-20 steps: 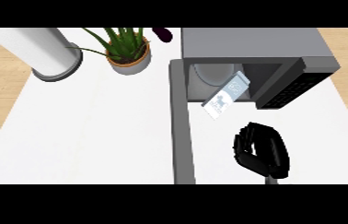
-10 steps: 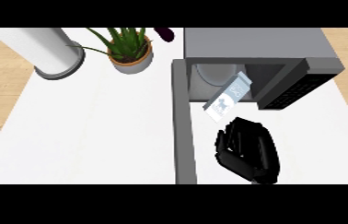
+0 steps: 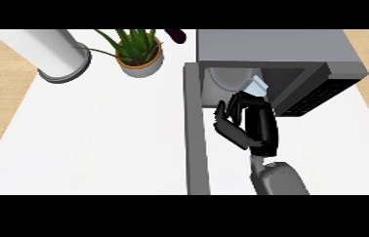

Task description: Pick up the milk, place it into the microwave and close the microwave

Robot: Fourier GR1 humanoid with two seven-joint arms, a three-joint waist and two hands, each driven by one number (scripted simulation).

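Observe the right hand point(image 3: 258, 126): advanced over the last second from the bare worktop point(image 3: 108, 133) up to the mouth of the microwave point(image 3: 274, 48). Read the fingers point(image 3: 232, 128) as over and in front of the near end of the milk carton point(image 3: 256, 87), hiding most of it. A second ago, stood well apart from the carton, nearer the view's lower edge.

Locate the carton just beyond the fingers, at the threshold of the cavity, with only its far end showing. Note that far end at much the same spot as before: reached, but not visibly carried deeper. Cannot confirm whether seated on the cavity floor or tilted over the sill.

Find the open microwave door point(image 3: 194, 133) just left of the fingers, edge-on, swung out toward the view's lower edge. Disregard the potted plant point(image 3: 138, 55) and the paper towel roll point(image 3: 51, 50), both well left of the fingers.

Treat the placing step as under way, not complete. Judge the remaining work as follows: move the carton fully past the sill, withdraw, then swing the door shut. Watch for tipping at the sill, and for the door meeting the forearm point(image 3: 279, 180) if closed before withdrawal. Record no left hand in the view.
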